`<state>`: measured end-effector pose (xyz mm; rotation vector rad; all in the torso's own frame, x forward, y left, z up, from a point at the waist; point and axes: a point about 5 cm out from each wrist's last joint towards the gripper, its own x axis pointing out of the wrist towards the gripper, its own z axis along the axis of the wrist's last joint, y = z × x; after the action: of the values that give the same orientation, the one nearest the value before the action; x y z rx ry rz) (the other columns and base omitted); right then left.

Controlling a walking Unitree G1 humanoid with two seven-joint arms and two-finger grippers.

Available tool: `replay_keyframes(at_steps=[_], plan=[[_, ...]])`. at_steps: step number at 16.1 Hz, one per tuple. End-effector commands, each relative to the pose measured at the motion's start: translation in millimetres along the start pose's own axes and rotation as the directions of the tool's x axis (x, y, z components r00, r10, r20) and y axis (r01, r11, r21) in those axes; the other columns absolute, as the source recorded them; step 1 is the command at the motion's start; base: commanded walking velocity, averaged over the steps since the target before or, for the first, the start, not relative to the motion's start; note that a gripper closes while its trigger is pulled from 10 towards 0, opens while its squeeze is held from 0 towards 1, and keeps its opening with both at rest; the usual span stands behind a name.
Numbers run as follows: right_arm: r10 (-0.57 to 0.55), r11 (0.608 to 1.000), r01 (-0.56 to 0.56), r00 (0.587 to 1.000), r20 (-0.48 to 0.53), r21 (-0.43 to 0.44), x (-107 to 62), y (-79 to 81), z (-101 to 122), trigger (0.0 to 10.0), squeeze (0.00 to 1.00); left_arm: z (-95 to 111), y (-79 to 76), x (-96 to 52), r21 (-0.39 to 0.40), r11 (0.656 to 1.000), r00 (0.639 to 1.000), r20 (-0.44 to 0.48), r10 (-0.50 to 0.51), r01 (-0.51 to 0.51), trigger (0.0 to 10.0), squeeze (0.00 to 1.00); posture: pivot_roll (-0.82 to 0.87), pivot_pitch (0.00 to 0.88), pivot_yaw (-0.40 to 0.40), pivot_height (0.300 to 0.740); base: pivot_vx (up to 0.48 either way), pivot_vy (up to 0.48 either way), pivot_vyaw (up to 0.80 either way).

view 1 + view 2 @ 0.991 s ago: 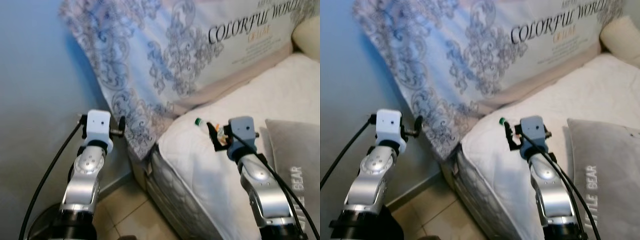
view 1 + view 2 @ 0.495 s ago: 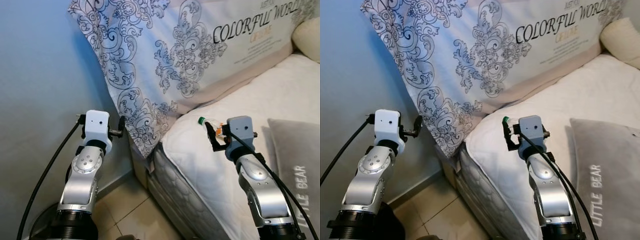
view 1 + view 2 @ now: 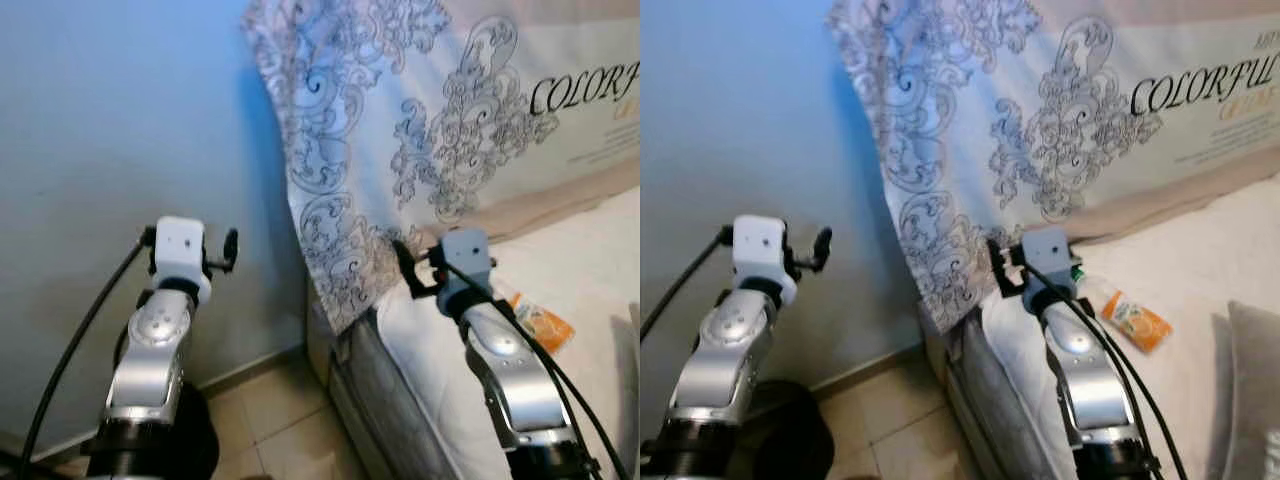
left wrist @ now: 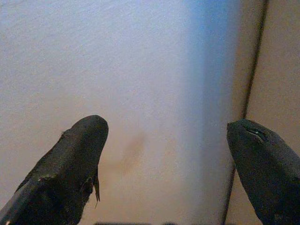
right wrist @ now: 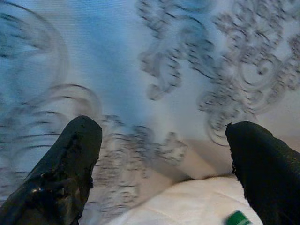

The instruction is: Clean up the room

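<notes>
Reaching for the small green-capped, orange-labelled plastic bottle (image 3: 1127, 316) lying on the white quilted bed (image 3: 1200, 270), probably litter. Best to bring the right gripper (image 5: 161, 168), spread wide and empty, down across its body. Left gripper (image 4: 164, 154) likewise wide open, holding nothing, facing the pale blue wall (image 3: 110, 120).

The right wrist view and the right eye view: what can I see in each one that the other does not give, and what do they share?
The right wrist view alone gives the open right pincer from close behind its black fingertips. The right eye view alone gives the orange label of the bottle lying on the white mattress, the left pincer near the blue wall, and the tiled floor. Both give the patterned pillow, the mattress and the bottle's green cap.
</notes>
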<state>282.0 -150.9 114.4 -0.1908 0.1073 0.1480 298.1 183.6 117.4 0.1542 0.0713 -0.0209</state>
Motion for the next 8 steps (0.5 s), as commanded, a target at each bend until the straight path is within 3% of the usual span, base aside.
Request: replay_keyframes(at_steps=[1,4,8], plan=[[-0.029,1.0,0.029,0.999,-0.017,0.0,-1.5,-8.5,-3.8,10.0,0.0,-0.6,-10.3,0.2,0.0,0.999,0.999,-0.003,-0.039,0.039,10.0,0.0,-0.01,0.0,0.017,0.74,0.0,0.0,0.0],[-0.055,0.998,0.056,0.998,-0.028,0.013,-1.6,-12.0,-5.4,10.0,0.0,-7.2,-21.1,-5.6,0.059,0.983,0.985,-0.032,-0.172,0.173,10.0,0.0,-0.01,0.0,0.013,0.74,0.0,0.0,0.0],[-0.078,0.997,0.077,0.994,-0.079,-0.012,-6.0,-19.6,-11.4,10.0,0.0,-5.9,-22.4,-11.1,0.032,0.973,0.973,-0.048,-0.226,0.228,10.0,0.0,0.0,0.0,0.001,0.74,0.0,0.0,0.0]])
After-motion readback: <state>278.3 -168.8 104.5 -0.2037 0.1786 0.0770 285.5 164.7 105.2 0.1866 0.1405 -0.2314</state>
